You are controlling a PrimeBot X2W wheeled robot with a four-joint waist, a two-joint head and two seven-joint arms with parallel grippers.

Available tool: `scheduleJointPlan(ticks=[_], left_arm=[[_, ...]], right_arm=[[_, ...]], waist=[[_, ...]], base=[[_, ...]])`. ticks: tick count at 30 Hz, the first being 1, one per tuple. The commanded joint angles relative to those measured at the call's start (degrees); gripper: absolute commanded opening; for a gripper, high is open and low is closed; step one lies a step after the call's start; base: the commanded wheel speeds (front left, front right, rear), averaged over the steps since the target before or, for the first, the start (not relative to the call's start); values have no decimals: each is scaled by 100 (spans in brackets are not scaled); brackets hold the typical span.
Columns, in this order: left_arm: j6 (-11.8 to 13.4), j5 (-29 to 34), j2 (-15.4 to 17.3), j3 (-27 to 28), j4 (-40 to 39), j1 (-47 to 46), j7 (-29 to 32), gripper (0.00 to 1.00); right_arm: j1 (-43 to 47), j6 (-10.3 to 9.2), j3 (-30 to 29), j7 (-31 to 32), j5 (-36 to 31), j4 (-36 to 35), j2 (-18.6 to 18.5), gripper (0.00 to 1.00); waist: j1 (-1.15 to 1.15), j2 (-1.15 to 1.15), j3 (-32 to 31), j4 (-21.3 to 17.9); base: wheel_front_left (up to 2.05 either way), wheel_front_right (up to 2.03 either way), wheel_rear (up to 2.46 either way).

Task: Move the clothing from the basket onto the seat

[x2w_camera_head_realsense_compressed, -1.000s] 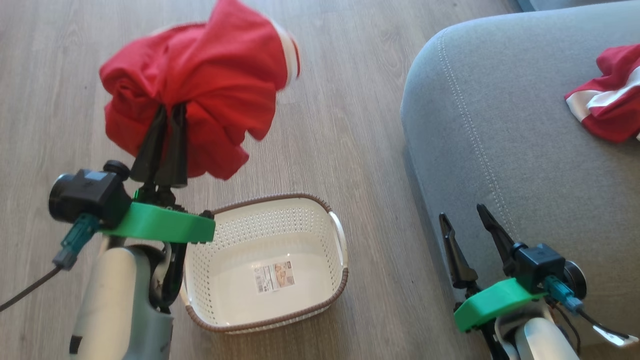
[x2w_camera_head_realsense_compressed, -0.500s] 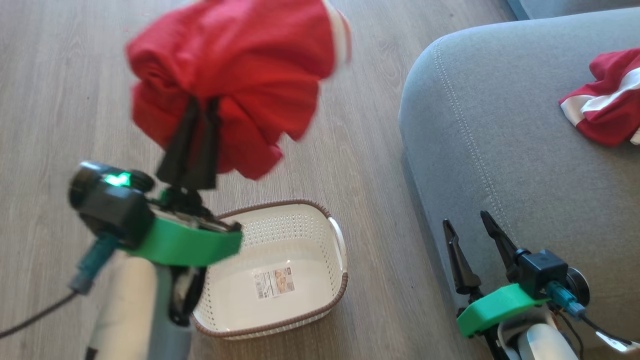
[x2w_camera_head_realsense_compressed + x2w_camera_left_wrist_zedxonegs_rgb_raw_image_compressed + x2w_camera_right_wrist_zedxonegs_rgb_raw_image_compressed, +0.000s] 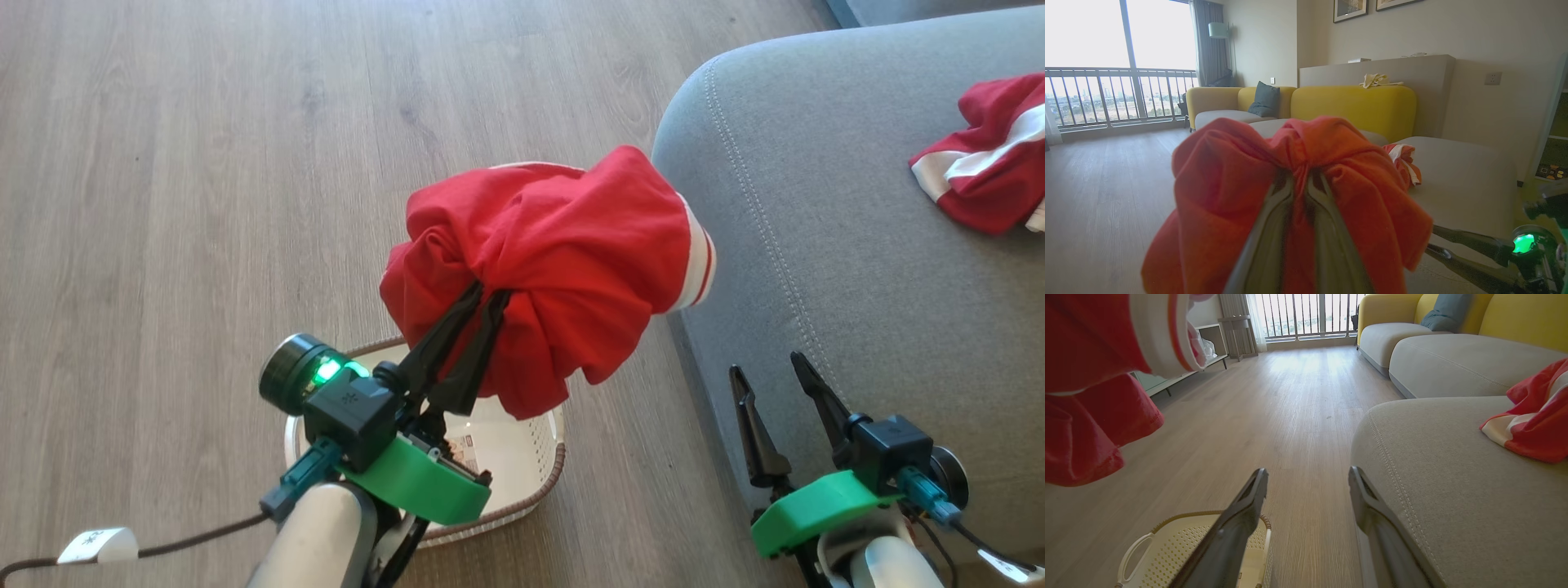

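Two red garments are counted. The trimmed garment (image 3: 563,245) is clamped by the left gripper (image 3: 486,296) above the one basket (image 3: 535,445), beside the seat's (image 3: 816,245) rounded corner. The second garment (image 3: 980,167) lies on the seat. The right gripper (image 3: 765,365) is held spread apart, empty.

The left pincer (image 3: 488,298) has its fingertips buried in the bunched bright red fabric garment (image 3: 571,261). That garment and the arm (image 3: 318,539) hide most of the oval cream plastic basket (image 3: 535,457). The head view's right edge cuts off the other red, white-striped garment (image 3: 988,167) on the grey upholstered seat (image 3: 833,245).
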Motion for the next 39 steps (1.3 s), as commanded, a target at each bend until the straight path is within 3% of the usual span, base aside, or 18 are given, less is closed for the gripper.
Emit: scheduleJointPlan(ticks=[1, 13, 21, 39], left_arm=[[1, 17, 35, 161, -204, -177, -54, 0], [-19, -5, 35, 236, -196, -155, -55, 0], [-24, 9, 35, 316, -131, -170, -55, 0], [-31, 4, 35, 488, -76, -217, -55, 0]], right_arm=[[-89, -2, 118, -29, -5, -201, -41, 100], [-75, -2, 132, -29, -11, -264, -41, 100], [-4, -2, 376, -29, -147, -778, -69, 100], [-135, -2, 2164, -29, -332, -2094, -1233, 100]], waist=[[0, 0, -2, 5], [0, 0, -23, -9], [0, 0, 33, -26], [0, 0, 71, -85]], base=[[0, 0, 0], [0, 0, 0], [0, 0, 0], [0, 0, 0]])
